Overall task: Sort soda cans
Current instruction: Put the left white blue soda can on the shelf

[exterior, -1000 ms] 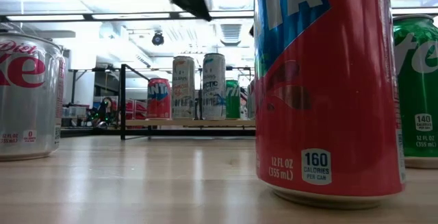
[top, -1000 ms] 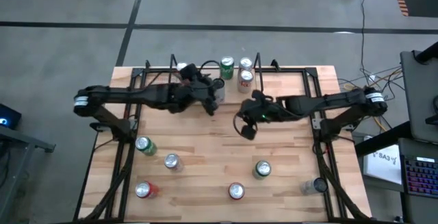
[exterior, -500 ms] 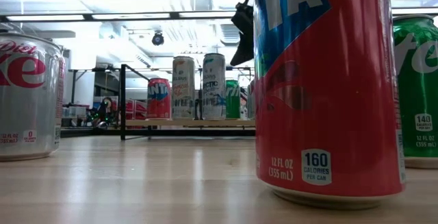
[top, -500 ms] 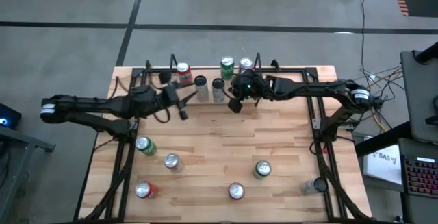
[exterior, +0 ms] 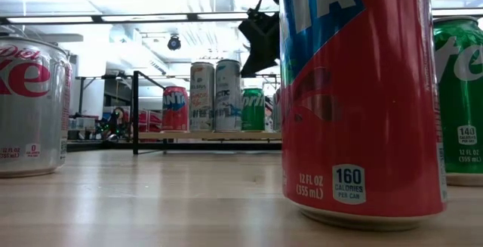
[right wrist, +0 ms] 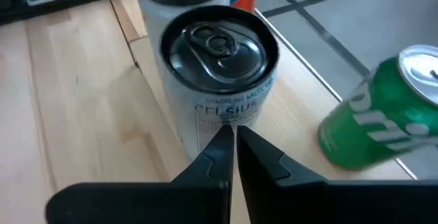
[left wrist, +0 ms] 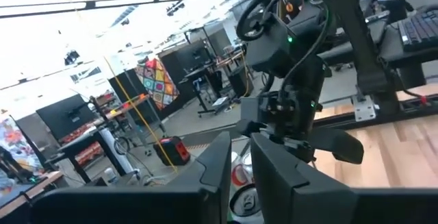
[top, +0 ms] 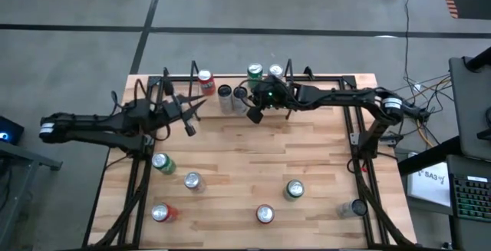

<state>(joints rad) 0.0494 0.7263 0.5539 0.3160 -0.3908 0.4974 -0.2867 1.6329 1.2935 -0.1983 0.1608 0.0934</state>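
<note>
- Soda cans, small metal cylinders with silver tops, stood in two groups on the pale wooden table (top: 230, 159): a row along the far edge and a looser scatter nearer the front.
- Far row, in the high view: a red can (top: 205, 80), a white-and-silver tall can (top: 225, 95), a second tall silver can (top: 241, 96), a green can (top: 254, 74) and a silver-white can (top: 275, 72) just beside the green one.
- Front group: a green can (top: 163, 163), a silver can (top: 192, 180), a red can (top: 160, 213), another red can (top: 265, 214), a green can (top: 294, 189) and a silver can (top: 354, 207) near the right-hand corner.
- Right gripper (top: 254, 113) reached across to the far row and hovered just beside the tall silver cans; its fingers (right wrist: 219, 157) were pressed together with nothing between them, pointing at the tall white-and-silver can (right wrist: 216, 80), with a green can (right wrist: 383, 114) leaning at the view's edge.
- Left gripper (top: 188, 117) hung over the left part of the table, well apart from the cans; its fingers (left wrist: 274, 176) stood nearly together, a narrow slit between them, holding nothing.
- Low view: a big red can (exterior: 358, 96) filled the foreground, flanked by a silver-white can (exterior: 34, 107) and a green can (exterior: 459, 100).
</note>
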